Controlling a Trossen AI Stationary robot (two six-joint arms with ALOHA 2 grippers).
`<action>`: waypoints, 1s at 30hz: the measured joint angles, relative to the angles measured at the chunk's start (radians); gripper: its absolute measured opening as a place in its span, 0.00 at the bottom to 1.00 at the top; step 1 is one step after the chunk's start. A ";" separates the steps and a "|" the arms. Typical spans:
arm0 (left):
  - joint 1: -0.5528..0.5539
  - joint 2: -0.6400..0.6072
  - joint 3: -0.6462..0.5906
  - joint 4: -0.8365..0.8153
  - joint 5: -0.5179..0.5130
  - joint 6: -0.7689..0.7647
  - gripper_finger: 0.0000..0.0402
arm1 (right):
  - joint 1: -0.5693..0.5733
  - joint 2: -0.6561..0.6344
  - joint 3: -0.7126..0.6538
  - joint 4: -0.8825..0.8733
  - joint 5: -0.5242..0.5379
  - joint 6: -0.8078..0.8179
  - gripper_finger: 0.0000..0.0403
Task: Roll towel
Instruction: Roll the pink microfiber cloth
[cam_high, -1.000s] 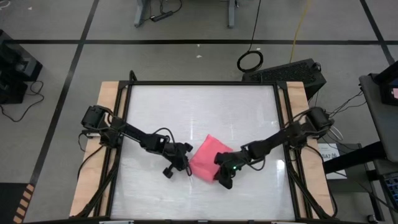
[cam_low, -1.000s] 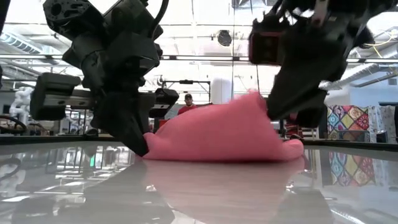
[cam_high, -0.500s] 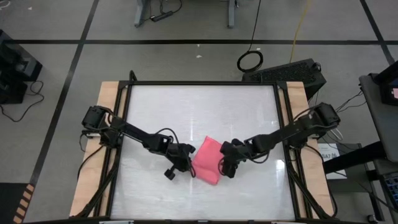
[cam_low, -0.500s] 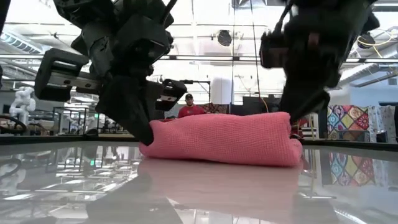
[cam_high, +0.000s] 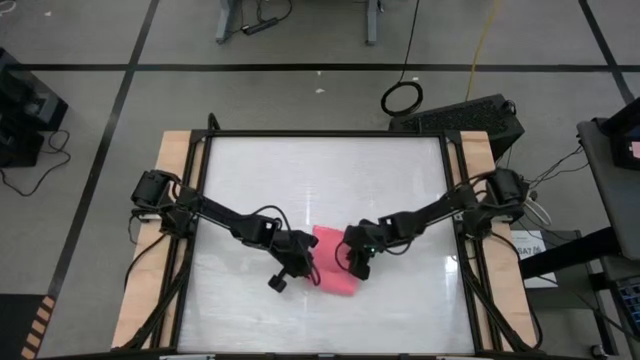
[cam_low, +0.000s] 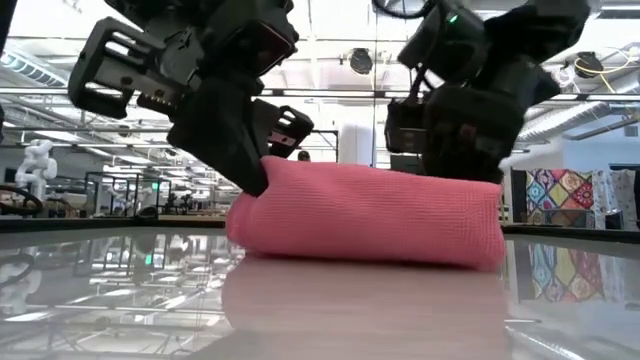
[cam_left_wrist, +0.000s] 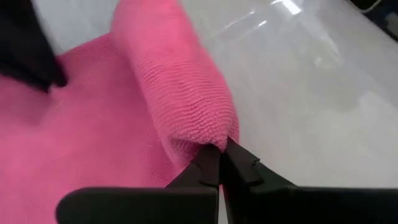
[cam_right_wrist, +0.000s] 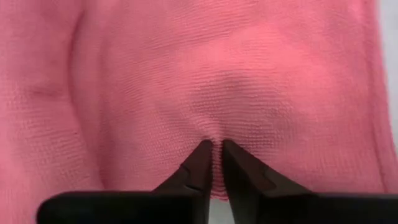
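Towel (cam_high: 334, 272) partly rolled, the rest of the pink cloth still flat on the surface (cam_high: 320, 180), just toward 6 o'clock of centre. Left hand (cam_high: 306, 266) pinched shut on its 9 o'clock end, right hand (cam_high: 354, 262) pinched shut on cloth at 3 o'clock side.

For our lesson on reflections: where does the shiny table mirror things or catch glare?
Low view: the table mirrors the towel as a pink smear beneath it. High view: pale glare streaks cross the tabletop. Left wrist view: bright glints beyond the towel roll.
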 joint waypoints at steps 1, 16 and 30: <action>0.000 0.000 0.001 0.000 0.002 -0.015 0.00 | -0.013 0.000 0.000 -0.008 -0.002 -0.023 0.07; 0.003 0.000 0.002 -0.020 0.070 -0.160 0.00 | -0.055 -0.157 -0.007 -0.056 0.027 -0.178 0.34; 0.003 0.000 0.002 -0.019 0.074 -0.177 0.00 | 0.228 -0.224 -0.005 0.069 0.240 -0.241 0.61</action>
